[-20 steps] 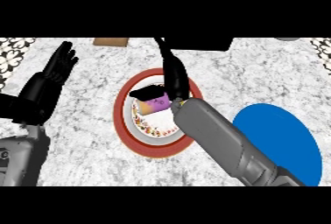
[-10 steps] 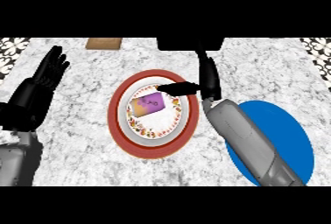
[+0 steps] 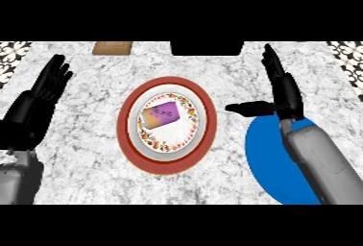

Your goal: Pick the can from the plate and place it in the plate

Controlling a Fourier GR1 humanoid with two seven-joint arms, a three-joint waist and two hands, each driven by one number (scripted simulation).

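Lying in the middle of the red plate (image 3: pixel 126 127), the can (image 3: pixel 164 114) shows a purple and orange face, and neither hand touches it. Right of the red plate and clear of its rim, the right hand (image 3: pixel 285 93) is upright, fingers (image 3: pixel 272 62) straight and pressed together, thumb stretched toward the red plate, holding nothing. The blue plate (image 3: pixel 264 153) lies right of the red plate, partly under that forearm. Left of the red plate, the left hand (image 3: pixel 39 103) rests with straight, slightly spread fingers above the marble tabletop (image 3: pixel 85 168).
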